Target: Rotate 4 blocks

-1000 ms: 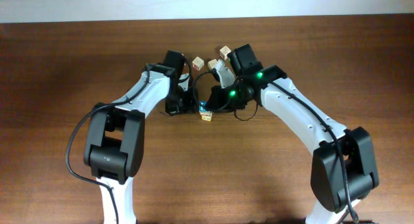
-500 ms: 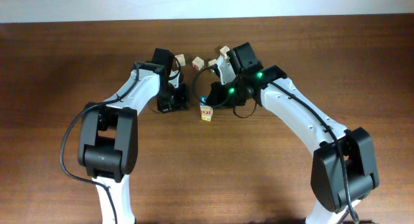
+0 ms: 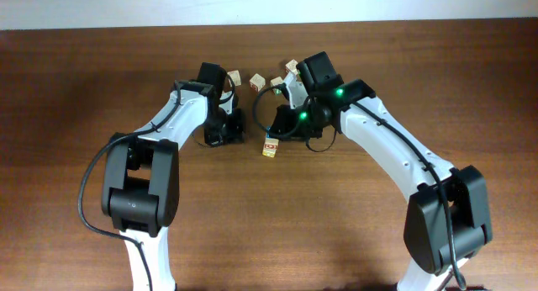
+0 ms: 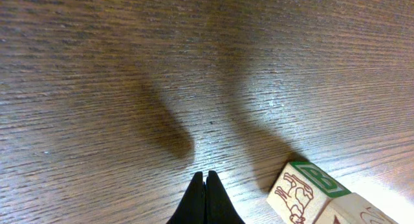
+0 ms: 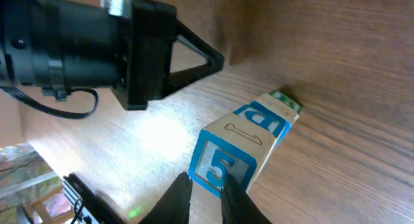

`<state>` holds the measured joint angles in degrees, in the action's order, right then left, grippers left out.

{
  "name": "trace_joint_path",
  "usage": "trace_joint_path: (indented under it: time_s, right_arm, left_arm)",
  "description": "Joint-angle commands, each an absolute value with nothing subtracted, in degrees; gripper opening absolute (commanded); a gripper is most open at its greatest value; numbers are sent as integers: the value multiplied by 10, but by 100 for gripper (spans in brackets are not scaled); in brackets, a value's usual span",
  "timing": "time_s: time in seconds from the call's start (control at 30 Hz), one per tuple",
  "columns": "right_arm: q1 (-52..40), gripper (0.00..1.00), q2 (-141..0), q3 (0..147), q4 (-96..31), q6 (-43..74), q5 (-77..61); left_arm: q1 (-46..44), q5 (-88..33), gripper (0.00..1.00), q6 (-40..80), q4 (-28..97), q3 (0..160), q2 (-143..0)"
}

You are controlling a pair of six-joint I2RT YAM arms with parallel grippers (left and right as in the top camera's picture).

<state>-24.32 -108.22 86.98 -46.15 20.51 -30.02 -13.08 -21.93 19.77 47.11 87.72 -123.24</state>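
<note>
A pale block with a blue "5" face [image 5: 222, 164] sits on top of a stack right in front of my right gripper [image 5: 206, 188]. Its fingers stand slightly apart at the block's lower corner, gripping nothing. A second block with a green edge [image 5: 284, 102] is beneath it in the stack. From overhead this stack stands mid-table, below the right gripper [image 3: 272, 134]. Several more blocks [image 3: 256, 83] sit at the back between the arms. My left gripper [image 4: 206, 180] is shut and empty, its tips low over the wood, left of a green "B" block [image 4: 303, 190].
The left arm's black gripper body [image 5: 139, 49] hangs close behind and left of the "5" block. Another pale block [image 4: 354, 212] touches the "B" block at the frame corner. Dark wooden table [image 3: 420, 55] extends all round both arms.
The left arm swung left away from the centre, then stayed still. My right gripper's fingers have parted a little and the centre block has shifted slightly.
</note>
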Motion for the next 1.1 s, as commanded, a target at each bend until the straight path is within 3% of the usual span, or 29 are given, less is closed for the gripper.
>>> trace_joint_path:
  time_s: [0.0, 0.37, 0.47, 0.6, 0.67, 0.7, 0.73, 0.77, 0.8, 0.83, 0.87, 1.07]
  right_arm:
    - [-240, 19, -1098, 902, -474, 193, -290]
    - [-239, 20, -1096, 937, -474, 183, -302]
    - [-224, 21, -1095, 1045, -557, 134, -293]
    - [-190, 29, -1070, 1262, -754, 86, -172]
    - [-183, 38, -1035, 1327, -829, 83, -92]
    - [-182, 46, -1006, 1347, -867, 84, -50]
    - [-182, 57, -969, 1351, -897, 84, -13]
    - [-182, 64, -935, 1351, -920, 86, 12]
    - [-182, 69, -896, 1351, -942, 100, 38]
    - [-183, 90, -861, 1351, -956, 99, 48]
    - [-183, 98, -815, 1351, -972, 99, 47]
    - [-183, 98, -679, 1351, -973, 99, 44]
  left_arm:
    - [-130, -226, 0, 203, 472, 882, -1232]
    - [-128, -215, 0, 196, 472, 886, -1231]
    - [-102, -185, 0, 169, 503, 925, -1193]
    - [-80, -93, 0, 76, 561, 991, -1025]
    - [-80, -72, 11, 38, 561, 991, -938]
    - [-80, -52, 32, 36, 565, 991, -895]
    - [-80, -50, 82, 36, 575, 991, -863]
    - [-80, -50, 99, 36, 577, 991, -843]
    - [-80, -50, 99, 36, 577, 991, -834]
    - [-80, -51, 99, 36, 578, 991, -829]
    - [-80, -51, 99, 36, 578, 991, -829]
    - [-80, -51, 99, 36, 578, 991, -829]
